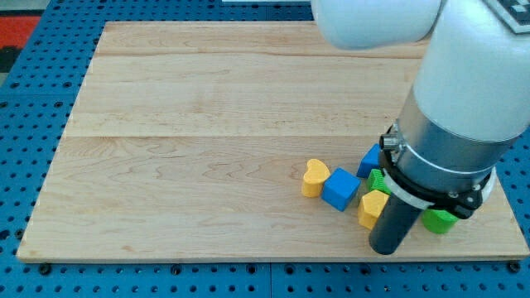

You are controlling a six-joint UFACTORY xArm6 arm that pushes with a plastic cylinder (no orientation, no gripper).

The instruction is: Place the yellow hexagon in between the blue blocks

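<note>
Two blue blocks (340, 189) (370, 161) beside yellow hexagon (372, 208), tip visible.

arm (464, 108) hiding second blue block (370, 160), green blocks (439, 220), my tip seen

We see a pale wooden board (224, 141) made of long planks joined side by side, its grain running across the view. It rests on a blue perforated surface (33, 165) that borders it at the view's left and bottom. At the top left corner a red patch (21, 29) shows. Light is even and soft.
</note>
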